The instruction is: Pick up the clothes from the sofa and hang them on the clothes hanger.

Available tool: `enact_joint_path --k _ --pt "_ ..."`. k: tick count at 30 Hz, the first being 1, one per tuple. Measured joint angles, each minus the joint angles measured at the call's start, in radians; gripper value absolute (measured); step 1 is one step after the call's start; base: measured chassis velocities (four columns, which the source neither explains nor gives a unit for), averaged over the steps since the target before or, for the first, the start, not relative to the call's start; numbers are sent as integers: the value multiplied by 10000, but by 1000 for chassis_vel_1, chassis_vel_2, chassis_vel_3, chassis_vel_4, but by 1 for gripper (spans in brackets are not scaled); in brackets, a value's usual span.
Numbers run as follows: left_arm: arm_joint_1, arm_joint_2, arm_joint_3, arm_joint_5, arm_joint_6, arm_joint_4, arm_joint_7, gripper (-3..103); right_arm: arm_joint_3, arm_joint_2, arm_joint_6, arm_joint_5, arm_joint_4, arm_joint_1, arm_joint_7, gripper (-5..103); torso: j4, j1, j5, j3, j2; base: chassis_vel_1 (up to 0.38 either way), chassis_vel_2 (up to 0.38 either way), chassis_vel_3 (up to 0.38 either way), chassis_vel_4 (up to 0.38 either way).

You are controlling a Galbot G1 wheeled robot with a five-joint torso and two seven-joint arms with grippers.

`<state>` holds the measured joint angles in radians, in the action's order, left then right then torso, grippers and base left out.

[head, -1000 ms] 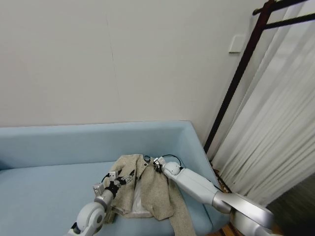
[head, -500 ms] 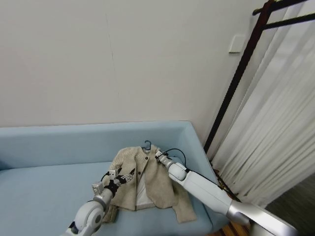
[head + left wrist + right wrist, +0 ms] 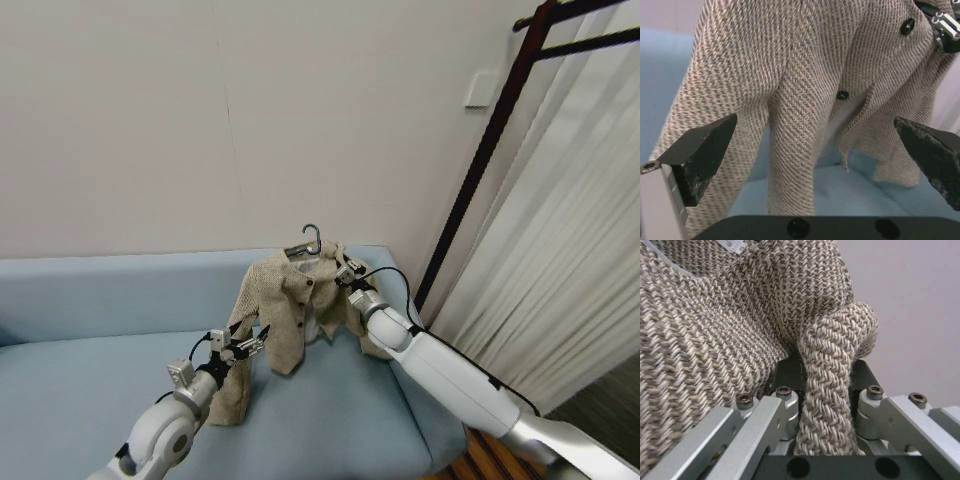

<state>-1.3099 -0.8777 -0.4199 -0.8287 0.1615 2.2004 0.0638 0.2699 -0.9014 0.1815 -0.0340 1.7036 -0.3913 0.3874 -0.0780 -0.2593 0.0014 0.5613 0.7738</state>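
A beige knit cardigan (image 3: 290,305) on a hanger with a dark hook (image 3: 312,238) hangs in the air above the light blue sofa (image 3: 90,380). My right gripper (image 3: 347,275) is shut on the cardigan's shoulder; the right wrist view shows a fold of knit fabric (image 3: 827,390) pinched between its fingers (image 3: 765,420). One sleeve (image 3: 232,385) trails down to the seat. My left gripper (image 3: 245,344) is open just in front of that sleeve, its black fingertips (image 3: 702,152) spread wide with the cardigan (image 3: 805,100) beyond them. The dark clothes rack (image 3: 495,130) stands to the right.
A white curtain (image 3: 560,260) hangs right of the rack's post. The sofa's right armrest (image 3: 400,300) lies under my right arm. A plain white wall (image 3: 200,120) rises behind the sofa, with a small white box (image 3: 481,88) on it.
My right gripper has lifted the cardigan off the seat and up to backrest height, so it now hangs open. The left gripper has risen too, still by the sleeve.
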Motion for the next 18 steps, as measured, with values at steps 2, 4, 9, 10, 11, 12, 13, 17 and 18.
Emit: enact_joint_path --k 2,4,9,10,11,12,13,17,18 --pt "0 317 -175 -165 -129 458 -12 100 -60 73 -350 -1 168 139 404 14 0 1 -1 0 0 0 0 0 0" --pt "-19 631 -411 -479 -326 927 -52 100 -42 58 -1054 -26 52 250 867 14 1 0 -1 0 0 0 0 0 0" --pt "21 1627 -1567 -2266 -470 2003 -261 100 107 -77 -2957 -163 -510 226 1535 14 2 0 1 0 0 0 0 0 0" --pt "21 1627 -1567 -2266 -470 2003 -261 100 107 -77 -2957 -163 -510 226 1535 14 2 0 1 0 0 0 0 0 0" --pt "64 1877 -1910 -2898 -473 2186 -315 100 112 -106 -3260 -162 -602 179 1584 12 1 1 0 0 0 0 0 0 0" --pt "86 2004 -2078 -3218 -473 2270 -342 100 111 -125 -3420 -160 -663 157 1607 12 1 1 2 0 0 0 0 0 0" --pt "128 2213 -2359 -3742 -470 2390 -384 100 104 -153 -3669 -167 -783 114 1620 12 2 0 3 0 0 0 0 0 0" --pt "320 2665 -2831 -4725 -334 2549 -389 100 39 -148 -4105 -303 -913 72 1626 11 2 0 1 0 0 0 0 0 0" --pt "404 2781 -2863 -4835 -285 2537 -375 100 38 -115 -4174 -378 -907 72 1628 10 1 0 2 0 0 0 0 0 0"
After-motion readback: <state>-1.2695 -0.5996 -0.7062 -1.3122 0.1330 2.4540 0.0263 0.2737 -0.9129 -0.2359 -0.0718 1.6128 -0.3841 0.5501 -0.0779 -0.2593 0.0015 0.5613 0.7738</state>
